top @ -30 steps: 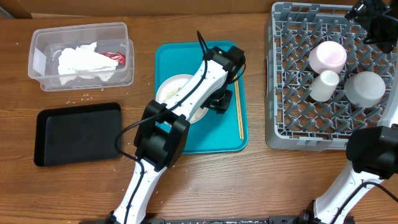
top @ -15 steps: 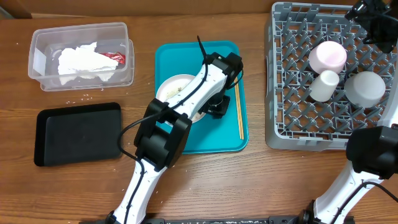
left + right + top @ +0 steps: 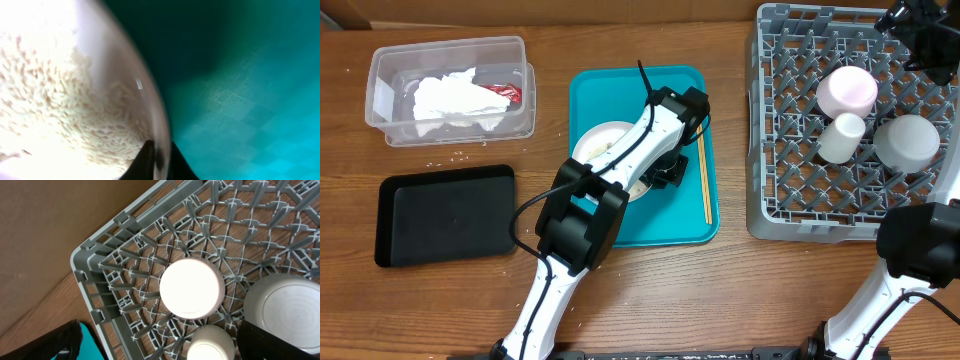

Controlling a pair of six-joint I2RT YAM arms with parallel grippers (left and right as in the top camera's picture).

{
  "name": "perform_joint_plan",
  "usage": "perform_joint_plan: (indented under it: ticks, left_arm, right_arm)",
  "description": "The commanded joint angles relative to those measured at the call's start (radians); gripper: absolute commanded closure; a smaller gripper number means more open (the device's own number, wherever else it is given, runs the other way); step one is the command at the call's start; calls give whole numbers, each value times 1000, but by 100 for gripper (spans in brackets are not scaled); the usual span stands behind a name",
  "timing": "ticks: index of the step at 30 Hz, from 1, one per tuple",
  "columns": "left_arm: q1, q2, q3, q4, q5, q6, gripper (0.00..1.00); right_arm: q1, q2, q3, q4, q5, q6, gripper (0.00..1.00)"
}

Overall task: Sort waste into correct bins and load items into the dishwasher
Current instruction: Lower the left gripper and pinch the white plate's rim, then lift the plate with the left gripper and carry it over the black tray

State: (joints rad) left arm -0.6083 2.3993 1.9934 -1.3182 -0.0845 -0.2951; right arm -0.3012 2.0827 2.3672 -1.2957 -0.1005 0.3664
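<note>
A white plate [image 3: 601, 146] holding rice [image 3: 60, 100] lies on the teal tray [image 3: 620, 95]. My left gripper [image 3: 658, 176] [image 3: 157, 162] is shut on the plate's right rim, one finger inside and one outside. Wooden chopsticks [image 3: 703, 180] lie along the tray's right side. The clear tub [image 3: 390, 70] holds a white napkin [image 3: 450, 98] and a red wrapper [image 3: 505, 92]. The black tray [image 3: 445, 213] sits below it. My right gripper [image 3: 918, 25] [image 3: 160, 342] hangs open over the grey dish rack's [image 3: 770, 150] far right corner, holding nothing.
In the rack stand an upturned pink bowl [image 3: 847, 90] [image 3: 191, 288], a small white cup [image 3: 841, 137] [image 3: 210, 349] and a grey-white bowl [image 3: 907, 141] [image 3: 285, 305]. The table between tub and black tray is bare.
My left gripper has closed onto the plate's right rim after shifting slightly toward it. The right arm has not moved.
</note>
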Motion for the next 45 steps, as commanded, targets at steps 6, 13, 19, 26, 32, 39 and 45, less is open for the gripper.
perform_joint_plan:
  ticks: [6,13,19,26,32,39,45]
  left_arm:
    - [-2,19,34,-13,22,0,96]
    - [-2,19,74,-39,-2,-27,96]
    - [-3,19,137,-100,-112,-80,96]
    - [-3,19,203,-172,-192,-177,96]
    - [-2,19,261,-241,-245,-219,96]
    - [0,19,314,-344,-354,-315,96]
    - [29,13,343,-372,-379,-335,96]
  right_arm:
    - [-2,-10,9,3,-2,8,0]
    - [-2,-10,9,3,-2,8,0]
    - [-2,-10,9,3,-2,8,0]
    - [-2,-10,9,3,-2,8,0]
    - [-2,-10,9,3,-2,8,0]
    - [-2,-10,9,3,-2,8,0]
    - [-2,-10,9,3,-2,8,0]
